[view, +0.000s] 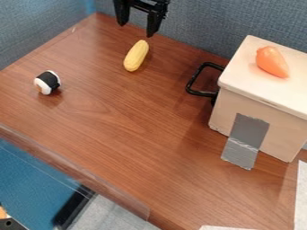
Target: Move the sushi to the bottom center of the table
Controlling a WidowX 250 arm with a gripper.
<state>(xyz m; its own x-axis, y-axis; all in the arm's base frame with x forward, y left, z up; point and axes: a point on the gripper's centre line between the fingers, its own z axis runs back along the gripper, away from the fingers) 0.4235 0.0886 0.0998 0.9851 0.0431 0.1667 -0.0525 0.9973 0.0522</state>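
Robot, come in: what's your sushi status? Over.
Pincer open, empty, at the view's top. Sushi on table, left side of view. Corn lies apart, seemingly not in the way.

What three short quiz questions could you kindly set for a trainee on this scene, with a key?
1. True or false: the yellow corn lies nearer to the gripper than the sushi does.

2. Is the sushi at the bottom center of the table yet, and where does it lie?

3. What lies on top of the pale box?
A) the sushi
B) an orange toy vegetable
C) the yellow corn

Key:
1. True
2. No; it lies toward the left side of the table, as the camera sees it
3. B
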